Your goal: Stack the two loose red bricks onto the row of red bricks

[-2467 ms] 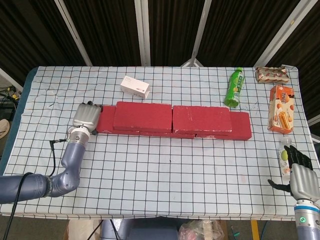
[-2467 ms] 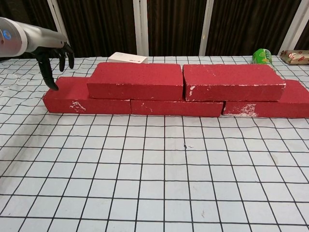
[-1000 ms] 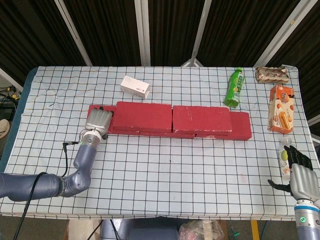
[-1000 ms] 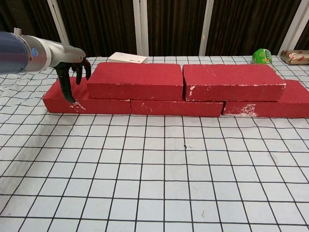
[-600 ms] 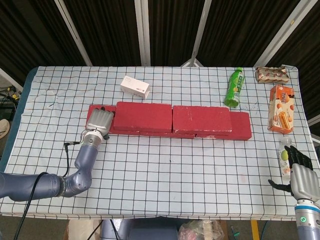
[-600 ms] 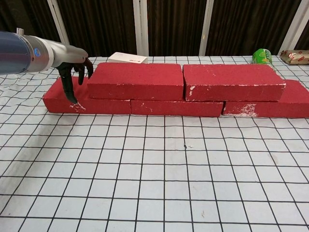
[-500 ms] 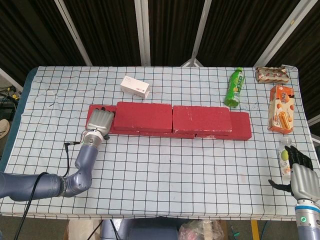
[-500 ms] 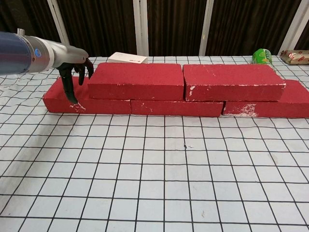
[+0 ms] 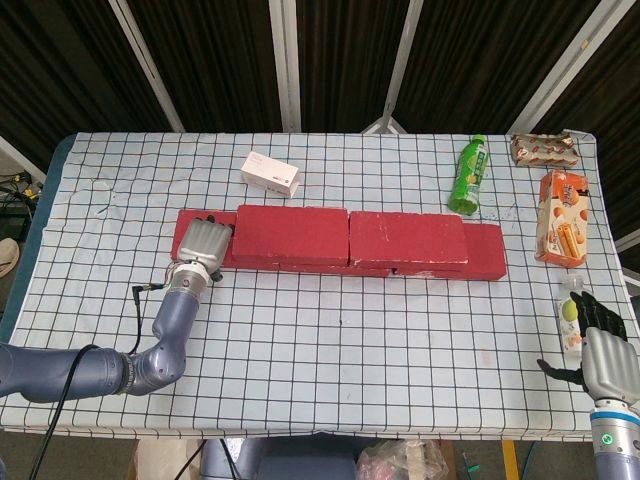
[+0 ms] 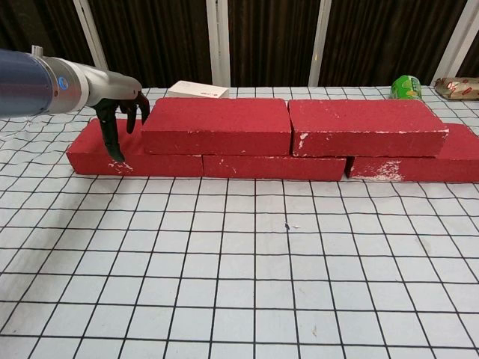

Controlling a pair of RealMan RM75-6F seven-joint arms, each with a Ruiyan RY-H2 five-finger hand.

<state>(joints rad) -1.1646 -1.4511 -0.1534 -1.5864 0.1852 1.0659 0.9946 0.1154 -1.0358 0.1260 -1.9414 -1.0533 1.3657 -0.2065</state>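
Note:
The lower row of red bricks [image 9: 483, 256] [image 10: 135, 159] lies across the middle of the checked table. Two more red bricks lie on top of it, end to end: the left one [image 9: 292, 233] [image 10: 217, 124] and the right one [image 9: 407, 238] [image 10: 367, 125]. My left hand [image 9: 203, 243] [image 10: 120, 120] sits over the row's left end, fingers hanging down and spread, touching the left end of the upper left brick and holding nothing. My right hand [image 9: 605, 360] rests with fingers apart at the table's near right edge, far from the bricks.
A white box [image 9: 270, 173] [image 10: 197, 90] lies behind the bricks. A green bottle [image 9: 468, 175] [image 10: 406, 86] lies at the back right, with snack packs [image 9: 563, 217] [image 9: 543, 149] beyond it. A small bottle [image 9: 571, 320] lies beside my right hand.
My left hand has moved right against the upper left brick's end. Both upper bricks have slid a little to the right along the row. The right hand has not moved.

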